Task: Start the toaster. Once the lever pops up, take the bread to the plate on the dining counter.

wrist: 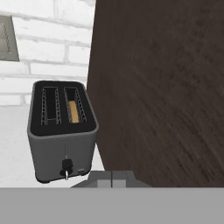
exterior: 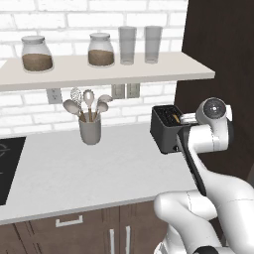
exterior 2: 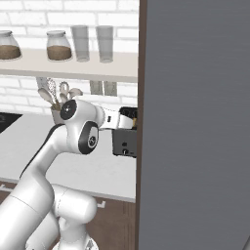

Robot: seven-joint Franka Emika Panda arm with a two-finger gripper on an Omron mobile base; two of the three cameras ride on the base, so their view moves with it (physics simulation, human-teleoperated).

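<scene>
The toaster [wrist: 62,131] sits on the counter [exterior: 74,173] with the bread [wrist: 74,111] down in one slot. We see its lever [wrist: 66,165] low. Our jaws are shut tight and hold nothing.

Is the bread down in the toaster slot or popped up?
Down: the bread sits below the rim of the toaster's right slot, and the lever is low on the end face.
</scene>
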